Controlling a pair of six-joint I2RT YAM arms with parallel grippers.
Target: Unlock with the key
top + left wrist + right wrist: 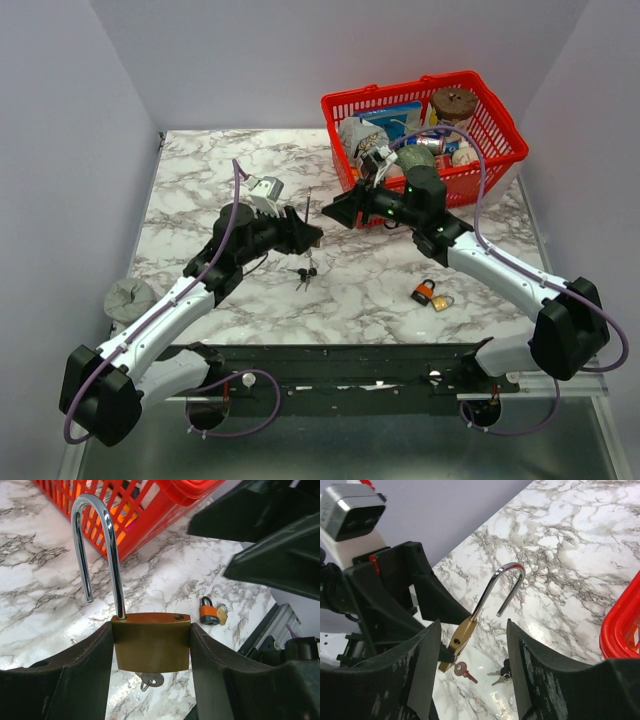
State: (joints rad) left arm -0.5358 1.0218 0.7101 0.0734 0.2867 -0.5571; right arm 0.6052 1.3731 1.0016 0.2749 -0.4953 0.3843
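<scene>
Padlock [310,228], mid-frame in the top view, sits pinched in the left hand [304,233] above the bench [200,190], while the left wrist view shows its shackle [97,545] open at upper left and a key [150,681] under its body, and the right wrist view shows the right hand [472,627] spread, facing it.

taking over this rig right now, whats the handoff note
Left gripper: shut on the brass padlock, held up off the marble table.
Right gripper: open and empty, facing the padlock, just short of it.
Shackle: its free end is out of the body, so the lock is open. A key hangs at the underside, apparently in the keyhole.
On the table: key bunch, and an orange padlock near the right arm.
Done: unlocking.
Left: probably only setting the padlock down, perhaps pulling the key.
</scene>
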